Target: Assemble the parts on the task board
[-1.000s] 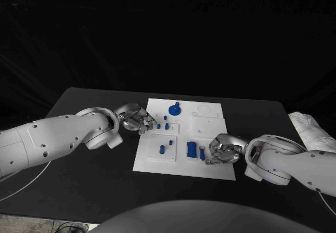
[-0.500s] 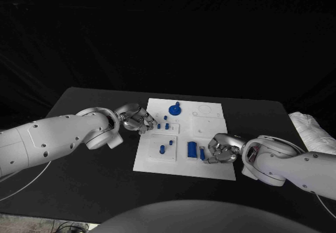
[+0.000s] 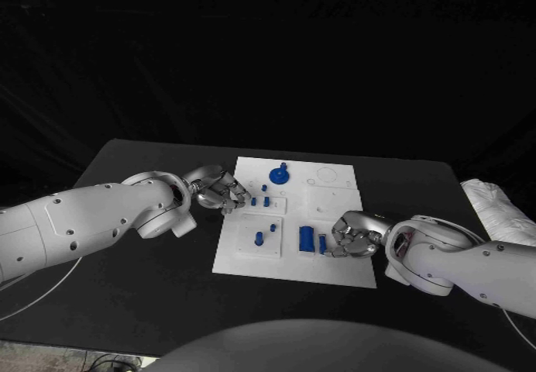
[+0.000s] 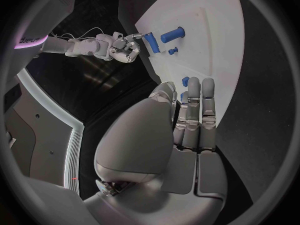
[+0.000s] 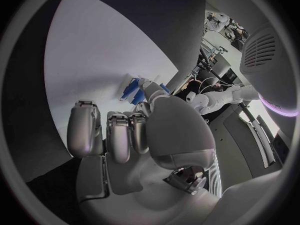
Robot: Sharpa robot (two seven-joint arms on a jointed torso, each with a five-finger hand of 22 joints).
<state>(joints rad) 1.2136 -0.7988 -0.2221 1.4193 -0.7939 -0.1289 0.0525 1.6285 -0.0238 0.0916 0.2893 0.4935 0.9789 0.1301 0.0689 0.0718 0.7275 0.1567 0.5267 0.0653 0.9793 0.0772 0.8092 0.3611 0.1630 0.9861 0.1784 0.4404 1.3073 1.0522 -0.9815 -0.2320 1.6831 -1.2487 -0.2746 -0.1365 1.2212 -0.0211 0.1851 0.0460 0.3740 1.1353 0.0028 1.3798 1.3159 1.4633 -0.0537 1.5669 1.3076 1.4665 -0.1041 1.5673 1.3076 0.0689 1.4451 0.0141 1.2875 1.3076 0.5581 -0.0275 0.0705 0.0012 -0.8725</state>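
Note:
The white task board [image 3: 293, 263] lies mid-table. A blue knob [image 3: 280, 175] stands at its far end, and two small blue pegs [image 3: 259, 201] stand near its left edge. A thick blue cylinder [image 3: 306, 238] lies beside a slim blue peg [image 3: 323, 245]. My right hand [image 3: 355, 235] is at the board's right side and hovers closed above one end of the slim blue peg [image 4: 150, 42]. My left hand [image 3: 219, 189] hangs at the board's left edge, its fingers [image 4: 195, 110] drawn together and curled, with the small pegs [image 4: 185, 80] just beyond their tips.
Another small blue part [image 3: 262, 236] sits on the board's near left block. A white crumpled bag [image 3: 498, 209] lies at the table's right edge. A thin cable [image 3: 33, 298] loops off the table's left side.
My right hand has crept a little farther onto the board toward the slim peg. The left hand has stayed still.

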